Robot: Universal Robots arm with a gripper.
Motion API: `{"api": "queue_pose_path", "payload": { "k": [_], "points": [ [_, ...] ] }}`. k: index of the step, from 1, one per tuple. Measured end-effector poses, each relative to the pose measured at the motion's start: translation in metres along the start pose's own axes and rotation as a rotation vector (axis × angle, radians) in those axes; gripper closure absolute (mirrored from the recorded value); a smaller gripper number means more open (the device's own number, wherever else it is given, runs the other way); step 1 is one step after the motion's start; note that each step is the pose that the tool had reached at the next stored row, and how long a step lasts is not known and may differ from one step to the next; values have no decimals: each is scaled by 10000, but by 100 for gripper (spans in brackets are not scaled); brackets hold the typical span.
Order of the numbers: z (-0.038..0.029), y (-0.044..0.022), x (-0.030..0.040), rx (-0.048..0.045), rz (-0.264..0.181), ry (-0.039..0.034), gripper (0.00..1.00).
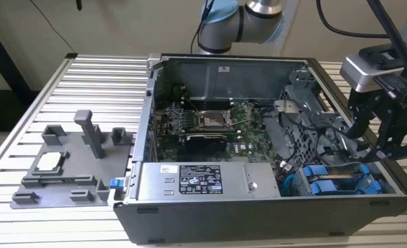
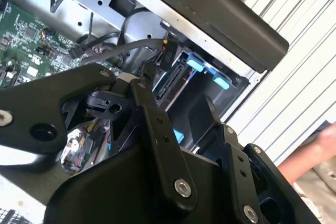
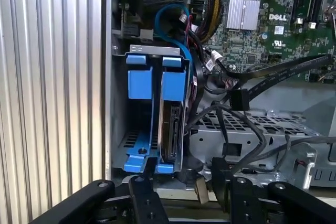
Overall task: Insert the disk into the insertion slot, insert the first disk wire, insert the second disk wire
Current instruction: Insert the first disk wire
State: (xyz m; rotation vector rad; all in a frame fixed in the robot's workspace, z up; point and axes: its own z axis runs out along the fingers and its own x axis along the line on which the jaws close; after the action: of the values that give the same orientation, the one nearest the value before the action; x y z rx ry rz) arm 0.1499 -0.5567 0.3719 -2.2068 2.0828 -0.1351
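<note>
Slatted metal table (image 1: pixel 65 72), open case (image 1: pixel 259 219), disk (image 3: pixel 170 129) in insertion slot (image 3: pixel 153 51), tool (image 3: pixel 184 182) near

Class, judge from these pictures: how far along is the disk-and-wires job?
Done: the disk sits in the slot, inside its blue frame. In hand: nothing; the gripper hovers by the slot with fingers apart. Left: seemingly both wires; a black wire hangs loose, its plug unconnected.
</note>
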Motion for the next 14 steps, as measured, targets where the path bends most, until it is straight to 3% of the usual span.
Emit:
{"api": "queue_pose_path", "payload": {
  "k": [10, 14],
  "points": [
    [41, -165, -12, -222, -54, 46, 46],
    [58, -213, -17, -358, -81, 67, 46]
  ]
}}
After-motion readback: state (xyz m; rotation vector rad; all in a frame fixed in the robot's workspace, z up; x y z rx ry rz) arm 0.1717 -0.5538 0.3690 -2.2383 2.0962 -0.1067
